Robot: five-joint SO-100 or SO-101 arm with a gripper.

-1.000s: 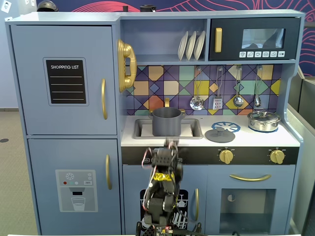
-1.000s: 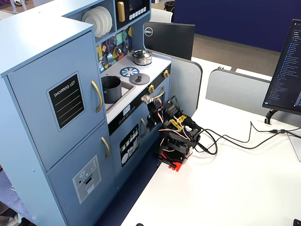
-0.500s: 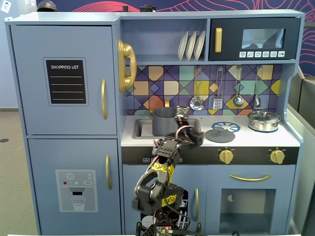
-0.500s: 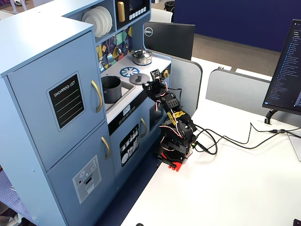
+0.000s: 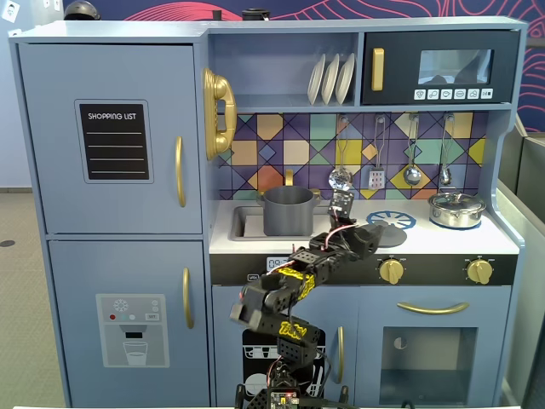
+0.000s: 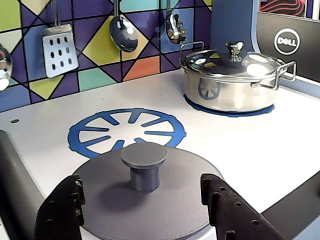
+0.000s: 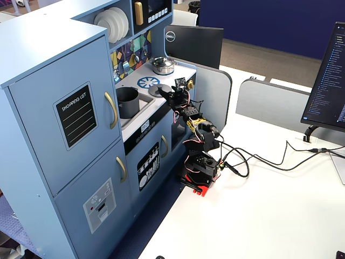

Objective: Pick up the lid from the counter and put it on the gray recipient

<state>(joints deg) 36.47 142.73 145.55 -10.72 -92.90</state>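
Note:
The dark-gray lid (image 6: 105, 200) lies flat on the white counter, its small knob (image 6: 144, 165) upright, just in front of the blue burner ring (image 6: 127, 131). My gripper (image 6: 145, 212) is open, low over the lid, with one black finger (image 6: 62, 210) to the left and the other to the right of the knob, neither touching it. In a fixed view the lid (image 5: 386, 231) lies right of the gray pot (image 5: 288, 210), which stands open in the sink; my gripper (image 5: 366, 239) is at the lid's near edge. The other fixed view shows the lid (image 7: 159, 89), the pot (image 7: 127, 102) and my gripper (image 7: 168, 95).
A shiny steel pot with its own lid (image 6: 229, 75) stands on the right burner. Utensils (image 6: 59, 47) hang on the tiled back wall. A Dell monitor (image 7: 193, 46) stands right of the kitchen. Knobs (image 5: 391, 270) line the counter's front edge.

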